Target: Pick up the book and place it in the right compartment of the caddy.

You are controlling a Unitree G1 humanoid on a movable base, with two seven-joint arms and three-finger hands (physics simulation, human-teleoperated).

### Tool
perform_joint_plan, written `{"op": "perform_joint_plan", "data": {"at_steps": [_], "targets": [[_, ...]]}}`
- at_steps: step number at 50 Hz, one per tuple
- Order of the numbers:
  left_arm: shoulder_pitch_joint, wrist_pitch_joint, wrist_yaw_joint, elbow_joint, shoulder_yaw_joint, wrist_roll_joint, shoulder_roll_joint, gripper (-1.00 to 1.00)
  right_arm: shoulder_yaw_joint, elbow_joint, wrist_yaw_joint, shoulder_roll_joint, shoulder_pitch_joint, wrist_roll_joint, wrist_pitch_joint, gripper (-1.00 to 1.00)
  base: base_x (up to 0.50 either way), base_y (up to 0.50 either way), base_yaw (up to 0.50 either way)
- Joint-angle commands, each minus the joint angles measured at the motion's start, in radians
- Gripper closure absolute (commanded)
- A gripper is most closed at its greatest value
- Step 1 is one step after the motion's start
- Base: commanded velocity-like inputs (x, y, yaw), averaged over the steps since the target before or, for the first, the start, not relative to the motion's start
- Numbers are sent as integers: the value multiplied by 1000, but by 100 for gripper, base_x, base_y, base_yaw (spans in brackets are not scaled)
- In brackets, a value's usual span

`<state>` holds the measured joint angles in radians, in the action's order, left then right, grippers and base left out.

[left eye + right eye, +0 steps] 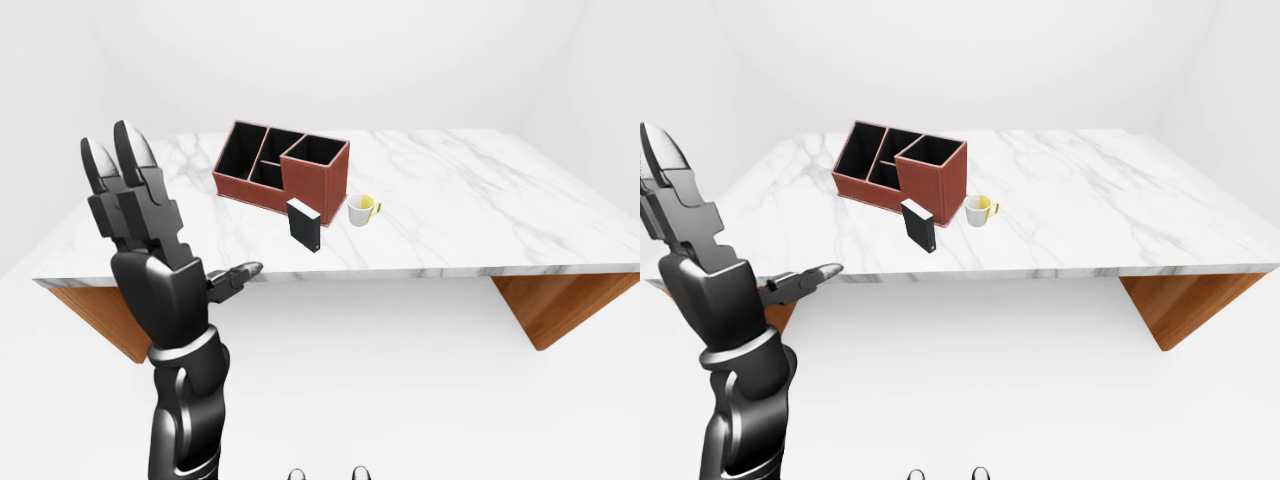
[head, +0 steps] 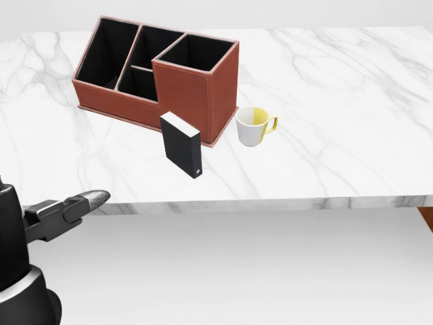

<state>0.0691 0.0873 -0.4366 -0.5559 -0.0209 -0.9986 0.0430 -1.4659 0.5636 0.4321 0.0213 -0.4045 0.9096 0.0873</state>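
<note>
- The marble table (image 1: 480,200) spans the views, white with grey veining, on wooden wedge legs; everything of the task stands toward its left-centre.
- The left hand (image 1: 135,225) is raised at the left of the left-eye view, on the near side of the table's edge, well apart from the book. Its fingers (image 1: 115,160) are spread and straight, thumb jutting right; it grips nothing. The right hand does not show.
- The caddy (image 2: 159,78) is a red-brown leather-look organiser with black lining. Its tall square compartment at the right is open-topped and appears empty; lower, slanted compartments lie to its left.
- The book (image 2: 181,145) stands upright on its edge just near of the caddy's tall right compartment, apart from it or barely so. It is black, a small thick hardback with a pale dot low on the spine, turned at an angle.
- Handling, as a judgement: stiff, fairly light, smooth-covered and easily tipped. Pinching both covers across the upper half looks soundest, keeping it upright for lowering into the compartment.
- A white and yellow mug stands just right of the book, near enough to be knocked.
</note>
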Motion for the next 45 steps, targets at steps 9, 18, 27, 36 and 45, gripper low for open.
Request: {"op": "perform_joint_plan", "data": {"at_steps": [9, 18, 27, 36, 45], "targets": [[-25, 0, -67, -63, 30, -321, 9, -100, -4, -2, 1, 2, 0, 0, 0, -100, 0, 0, 0], [-19, 0, -13, -53, 52, -400, 10, -100, -13, 9, -8, 5, -1, 12, 0, -100, 0, 0, 0], [0, 0, 93, -79, 55, -454, 22, -100, -2, 7, -9, 2, 3, -6, 0, -100, 0, 0, 0], [-19, 0, 98, -24, 77, -520, 9, -100, -3, 8, -10, 2, 1, -4, 0, -100, 0, 0, 0], [-33, 0, 120, 10, 95, -555, 8, -100, -5, 3, -20, 10, 3, -3, 0, -100, 0, 0, 0]]}}
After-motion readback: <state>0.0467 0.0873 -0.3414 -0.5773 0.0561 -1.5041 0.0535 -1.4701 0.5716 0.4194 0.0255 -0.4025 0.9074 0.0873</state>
